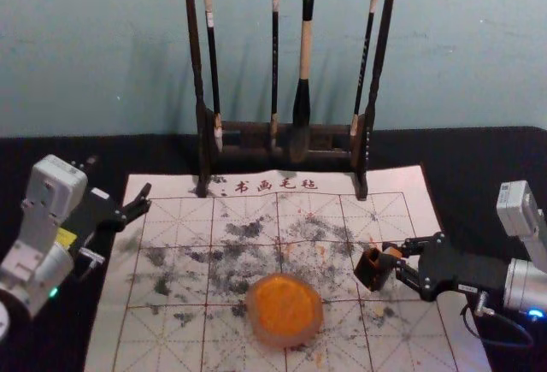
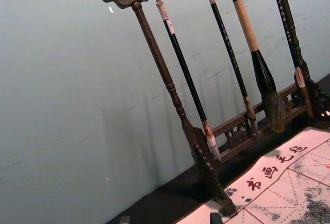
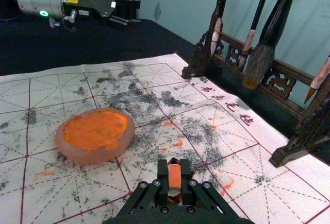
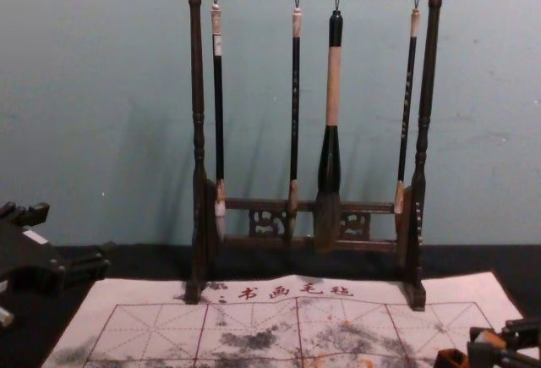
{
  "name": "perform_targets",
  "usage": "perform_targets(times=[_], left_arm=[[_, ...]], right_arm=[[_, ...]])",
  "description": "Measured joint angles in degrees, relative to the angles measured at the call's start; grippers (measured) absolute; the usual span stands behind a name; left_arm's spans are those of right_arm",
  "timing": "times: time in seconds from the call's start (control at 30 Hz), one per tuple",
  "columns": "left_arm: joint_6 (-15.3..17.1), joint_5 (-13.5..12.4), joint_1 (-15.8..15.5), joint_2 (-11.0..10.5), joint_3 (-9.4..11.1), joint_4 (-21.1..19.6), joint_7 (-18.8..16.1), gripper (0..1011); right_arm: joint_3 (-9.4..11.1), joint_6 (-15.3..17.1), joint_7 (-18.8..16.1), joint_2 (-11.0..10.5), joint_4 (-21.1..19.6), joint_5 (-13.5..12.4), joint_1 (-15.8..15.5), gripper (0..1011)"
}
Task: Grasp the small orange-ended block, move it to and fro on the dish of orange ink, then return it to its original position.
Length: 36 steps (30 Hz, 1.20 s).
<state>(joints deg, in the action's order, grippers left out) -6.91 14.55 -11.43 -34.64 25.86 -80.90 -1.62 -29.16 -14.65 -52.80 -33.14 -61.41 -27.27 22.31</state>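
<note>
1. Right gripper (image 3: 174,166): located over the right part of the calligraphy mat (image 1: 192,218), reaching inward. Its jaws are closed on the small orange-ended block (image 1: 393,252), with one finger against each side.
2. Dark box (image 1: 373,269): located on the mat just off the right fingertips, on the dish side. The view is poor here; the block may still be in contact with the box.
3. Ink dish (image 3: 77,154): located on the mat to the robot's left of the held block and somewhat nearer the body. It contains the orange ink (image 1: 285,302). The right arm is the nearer arm.
4. Block alignment: the direction of its long axis cannot be confirmed.
5. Left gripper (image 1: 147,197): parked at the mat's left edge, jaws open and unloaded.
6. Current step, as judged: grasp made, inking not begun. Next, raise the block enough to pass the box, traverse left, and lower it onto the ink.
7. Caution: a low traverse could push the box into the dish.
</note>
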Motion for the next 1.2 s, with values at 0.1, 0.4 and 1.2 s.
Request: perform_targets(times=[0.1, 0.4, 1.2], left_arm=[[0.0, 0.0, 0.0, 0.0, 0.0, 0.0, 0.0, 1001], [0.0, 0.0, 0.0, 0.0, 0.0, 0.0, 0.0, 1001], [0.0, 0.0, 0.0, 0.0, 0.0, 0.0, 0.0, 1001]], right_arm=[[0.0, 0.0, 0.0, 0.0, 0.0, 0.0, 0.0, 91], [0.0, 0.0, 0.0, 0.0, 0.0, 0.0, 0.0, 91], [0.9, 4.3, 2.9, -3.0, -9.0, -1.7, -3.0, 91]])
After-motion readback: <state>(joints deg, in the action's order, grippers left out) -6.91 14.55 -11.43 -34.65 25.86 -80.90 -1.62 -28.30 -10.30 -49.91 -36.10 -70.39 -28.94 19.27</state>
